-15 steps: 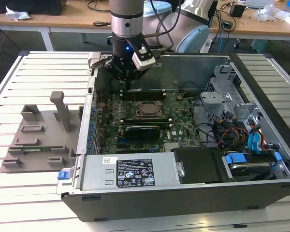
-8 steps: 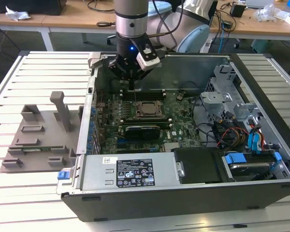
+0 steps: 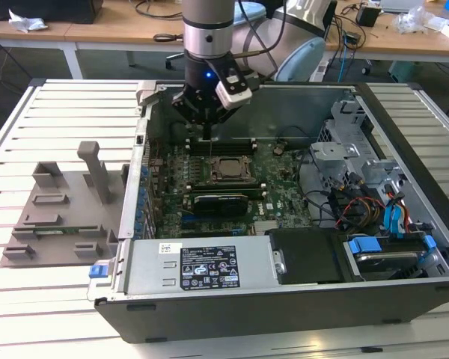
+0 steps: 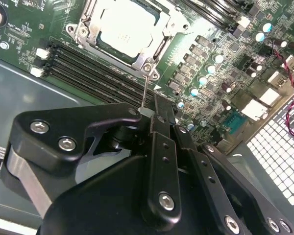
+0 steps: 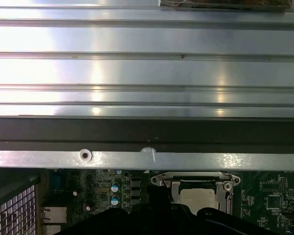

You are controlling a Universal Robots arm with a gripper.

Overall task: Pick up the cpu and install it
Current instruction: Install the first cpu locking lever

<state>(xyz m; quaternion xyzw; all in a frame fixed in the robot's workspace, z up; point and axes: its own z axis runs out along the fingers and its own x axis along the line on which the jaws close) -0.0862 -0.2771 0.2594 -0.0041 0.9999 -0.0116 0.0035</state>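
1. The cpu (image 4: pixel 122 29) sits flat in its socket on the green board (image 4: pixel 220 63) inside the open case (image 3: pixel 404 134). It also shows in the exterior view (image 3: pixel 226 169) and the first wrist view (image 5: pixel 198 199).
2. A metal frame (image 4: pixel 154 49) lies around the cpu.
3. The gripper (image 3: pixel 207 127) hangs over the board, just beside the socket.
4. The fingers (image 4: pixel 159 132) are pressed close together, and a thin metal pin (image 4: pixel 144 93) sticks out from between their tips toward the frame's corner.
5. A grey tray (image 3: pixel 60 217) with pegs lies on the desk (image 3: pixel 30 127), on the exterior view's left of the case.
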